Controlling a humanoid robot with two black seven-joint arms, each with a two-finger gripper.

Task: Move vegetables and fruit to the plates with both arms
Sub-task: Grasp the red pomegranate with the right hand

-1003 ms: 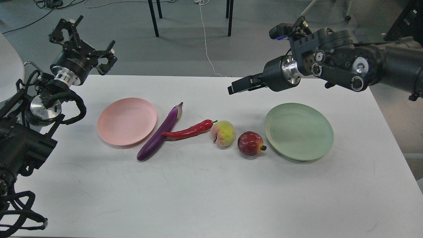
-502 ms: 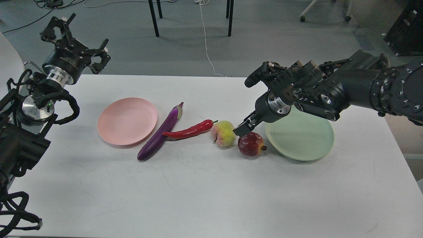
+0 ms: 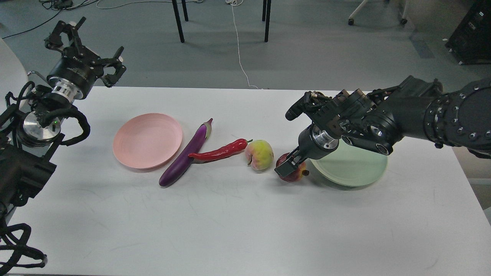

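The dark red pomegranate [image 3: 296,176] lies on the white table [image 3: 238,222] just left of the pale green plate [image 3: 358,174]. My right gripper [image 3: 288,167] is down on top of it, covering most of it; its fingers read as one dark block. The yellow-green peach-like fruit [image 3: 260,154] sits just left. The red chili [image 3: 219,152] lies across the purple eggplant [image 3: 185,156], beside the pale pink plate [image 3: 147,140]. Both plates hold nothing. My left gripper [image 3: 89,48] is open and empty, raised beyond the table's far left corner.
My right arm [image 3: 402,115] reaches over the green plate from the right and hides its far rim. Chair legs [image 3: 178,21] and a white cable [image 3: 239,50] are on the floor beyond the table's far edge.
My right gripper has swung down and toward the near side from above the table's far side onto the pomegranate. The left arm has drifted slightly left. The fruit and vegetables have not moved.
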